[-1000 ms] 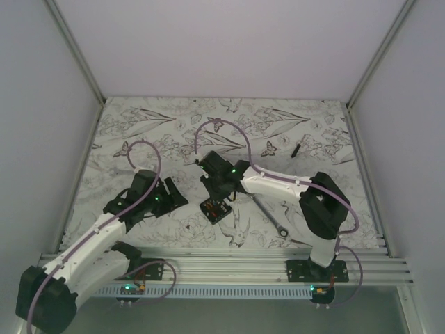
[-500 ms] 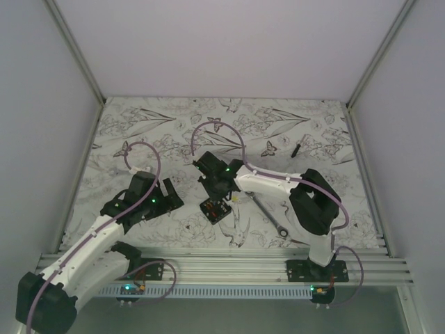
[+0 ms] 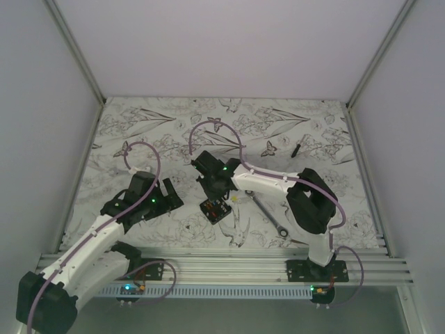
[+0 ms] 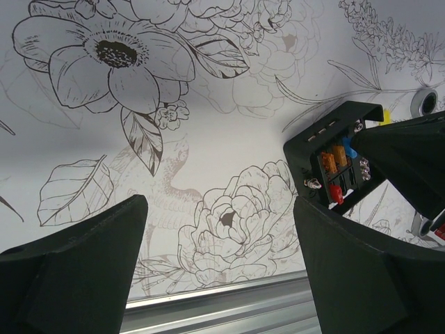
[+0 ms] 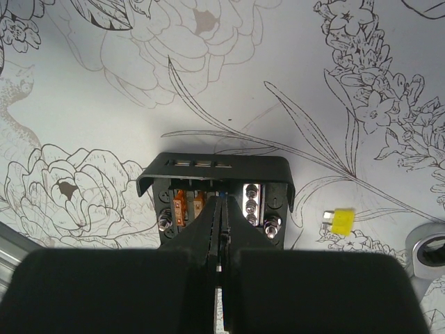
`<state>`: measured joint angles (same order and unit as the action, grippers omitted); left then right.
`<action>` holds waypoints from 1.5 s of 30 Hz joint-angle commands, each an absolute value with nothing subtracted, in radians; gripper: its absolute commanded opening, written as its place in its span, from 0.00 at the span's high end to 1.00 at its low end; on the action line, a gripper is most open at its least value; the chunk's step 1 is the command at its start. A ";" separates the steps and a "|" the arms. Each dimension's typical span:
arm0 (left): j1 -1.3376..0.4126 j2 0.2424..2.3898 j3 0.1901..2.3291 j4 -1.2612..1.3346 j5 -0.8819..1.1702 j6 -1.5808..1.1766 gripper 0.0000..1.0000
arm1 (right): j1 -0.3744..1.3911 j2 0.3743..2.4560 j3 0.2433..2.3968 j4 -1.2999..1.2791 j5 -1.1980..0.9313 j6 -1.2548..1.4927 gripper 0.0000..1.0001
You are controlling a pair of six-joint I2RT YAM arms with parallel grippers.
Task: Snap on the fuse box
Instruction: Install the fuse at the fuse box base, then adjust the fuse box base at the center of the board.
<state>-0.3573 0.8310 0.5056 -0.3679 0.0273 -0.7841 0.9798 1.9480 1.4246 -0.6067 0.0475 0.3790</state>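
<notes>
The fuse box (image 3: 214, 209) is a small black square box lying on the flower-print table just left of centre. Its lid stands open, and orange fuses and silver screws show inside (image 5: 182, 209). My right gripper (image 3: 213, 196) hangs straight over it, shut. Its tips (image 5: 221, 198) are pressed together among the fuses in the middle of the box, with a speck of blue at the tips. My left gripper (image 3: 172, 198) stands open to the left of the box, apart from it, with nothing between its fingers (image 4: 219, 209). The left wrist view has the fuse box (image 4: 334, 167) at its right.
A loose yellow fuse (image 5: 342, 221) lies just right of the box. A silver wrench (image 3: 271, 214) lies further right, and a small black stick (image 3: 295, 149) lies at the back right. An aluminium rail (image 3: 222, 261) runs along the near table edge.
The right gripper has closed fully and shifted a little left over the fuse box. The left gripper has opened wider and drawn slightly left, away from the box.
</notes>
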 commanded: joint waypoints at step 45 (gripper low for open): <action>-0.348 1.023 0.554 -0.310 0.153 -0.801 0.00 | 0.885 1.768 1.162 -0.494 0.206 0.431 0.62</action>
